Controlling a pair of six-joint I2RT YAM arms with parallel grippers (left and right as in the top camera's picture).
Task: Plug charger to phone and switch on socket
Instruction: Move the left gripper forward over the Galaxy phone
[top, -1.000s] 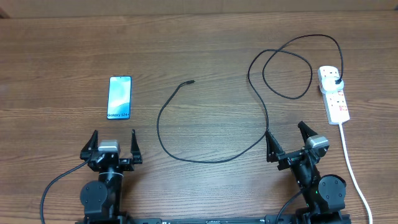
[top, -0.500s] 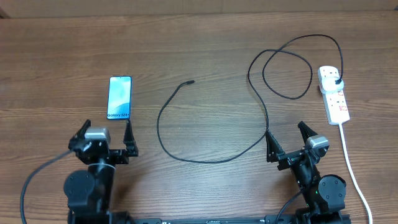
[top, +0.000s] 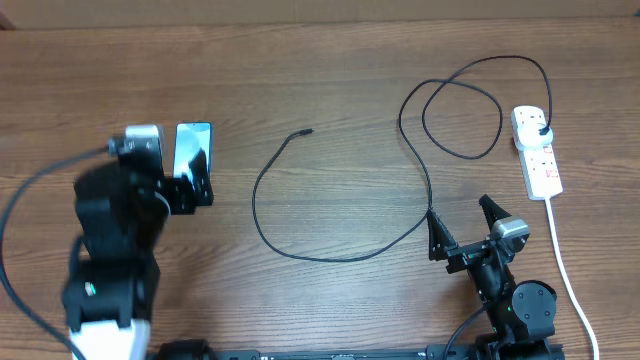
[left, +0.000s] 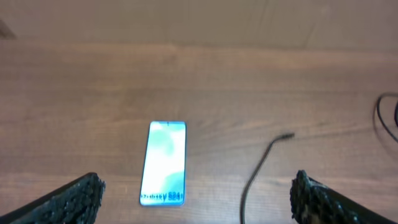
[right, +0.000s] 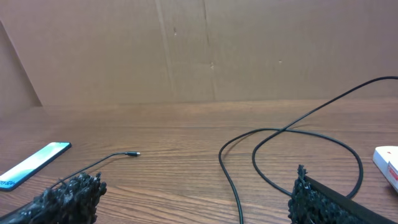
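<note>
Brown wood-grain desk (top: 340, 60). On the left, the black left arm (top: 105, 215) reaches out over the desk, its wrist just left of the slim rectangular phone w/ light blue-teal screen (top: 193, 145). The left jaws stand wide open w/ nothing in them. In the overhead view one black finger (top: 203, 186) covers the phone's near end. Left wrist view: the phone (left: 165, 163) lies flat on the desk, dark lettering at its near short edge, seen btwn the two fingertips (left: 73, 200) & clear of both.

Right of the phone & apart from it lies the small black connector tip (top: 306, 132) of the long thin black charger cable (top: 330, 258), loose on the desk. The cable bows toward the near edge in a wide U, climbs centre-right, makes a loop at far right & ends at a black plug (top: 543, 130) sitting in the far end of the white elongated power strip w/ red-marked switches (top: 540, 165).

The right arm (top: 505, 275) sits at the near edge, right jaws spread wide & empty. The cable passes just beside its left finger (top: 436, 237); can't tell if touching. Right wrist view: connector tip (right: 132, 154) & cable loops ahead on the desk, phone (right: 34, 163) at far left, strip corner (right: 388, 163) at the right edge.

The strip lies far right, lengthwise near-to-far, w/ a thick white cord (top: 566, 270) running from its near end toward the near edge. Switch positions are too small to tell.
</note>
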